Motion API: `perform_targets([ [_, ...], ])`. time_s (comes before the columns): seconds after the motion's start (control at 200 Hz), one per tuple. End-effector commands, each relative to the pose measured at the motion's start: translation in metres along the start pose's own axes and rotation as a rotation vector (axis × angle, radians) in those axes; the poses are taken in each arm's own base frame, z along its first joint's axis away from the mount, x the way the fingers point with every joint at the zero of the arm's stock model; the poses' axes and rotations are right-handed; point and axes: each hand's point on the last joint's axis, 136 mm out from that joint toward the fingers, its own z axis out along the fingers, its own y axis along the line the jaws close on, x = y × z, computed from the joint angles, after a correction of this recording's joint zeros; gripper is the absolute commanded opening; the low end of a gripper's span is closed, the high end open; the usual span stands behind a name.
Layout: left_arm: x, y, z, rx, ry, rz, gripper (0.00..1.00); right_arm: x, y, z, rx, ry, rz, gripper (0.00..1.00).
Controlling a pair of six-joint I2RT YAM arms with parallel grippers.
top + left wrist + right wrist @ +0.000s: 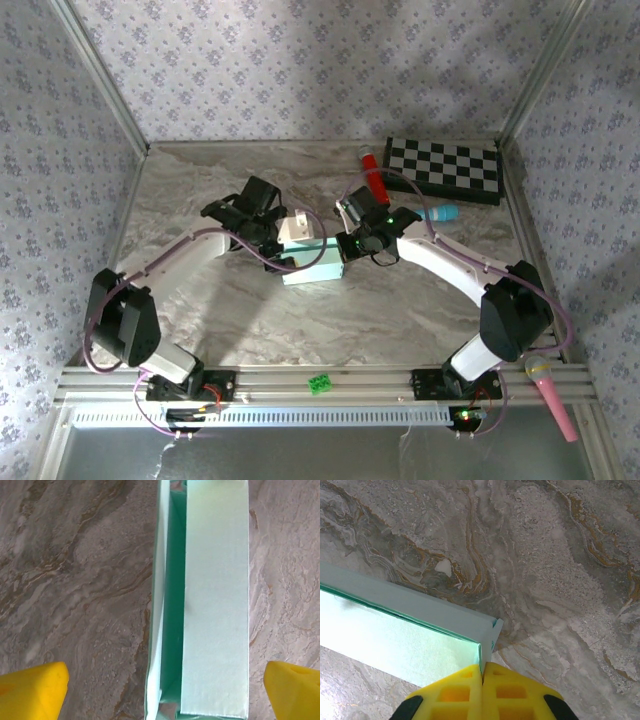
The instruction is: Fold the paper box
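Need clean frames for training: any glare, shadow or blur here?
Top external: even light, the box has its top flap washed near-white, and the arms cast soft shadows on the table. Left wrist: box sharp, no glare. Right wrist: the box panel glows overexposed at left, while the table veining is crisp.

The left arm (178, 262) and right arm (445, 265) share one build: smooth white curved link shells between chunky black joint housings, with a thin lilac cable (245, 243) looping along each. The left tool (162, 690) has plain bright yellow fingers (32, 690). The right tool (482, 680) has yellow fingers (455, 692) moulded with square recesses, edged in black. A small green light (384, 214) glows on the right wrist.
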Motion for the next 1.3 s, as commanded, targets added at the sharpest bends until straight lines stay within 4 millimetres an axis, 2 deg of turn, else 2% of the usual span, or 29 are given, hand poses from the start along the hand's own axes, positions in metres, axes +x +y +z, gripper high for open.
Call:
perform_targets([
  [0.0,-0.006,-0.011,0.008,0.064,0.002,0.071,0.99,0.007,0.001,0.003,0.004,0.035,-0.016,0.06],
  [0.09,-0.003,-0.016,0.018,0.073,0.034,0.072,0.98,0.007,0.001,0.002,0.003,0.033,-0.014,0.06],
  [0.2,-0.005,-0.012,0.030,0.039,0.049,0.082,0.92,0.006,0.001,0.000,0.001,0.029,-0.013,0.06],
  [0.49,0.001,-0.015,0.044,0.003,0.103,0.118,0.74,0.005,0.005,-0.001,-0.028,0.023,-0.006,0.06],
  [0.845,0.003,-0.019,0.052,-0.003,0.128,0.132,0.58,0.003,0.011,-0.002,-0.084,0.021,0.023,0.06],
  [0.87,0.003,-0.020,0.052,0.000,0.129,0.133,0.57,-0.003,0.014,-0.002,-0.095,-0.003,0.021,0.06],
  [1.079,0.003,-0.023,0.054,0.010,0.137,0.138,0.49,-0.006,0.020,-0.003,-0.136,-0.007,0.035,0.06],
  [1.294,0.003,-0.026,0.057,0.021,0.145,0.146,0.48,-0.009,0.024,-0.003,-0.170,-0.010,0.056,0.06],
])
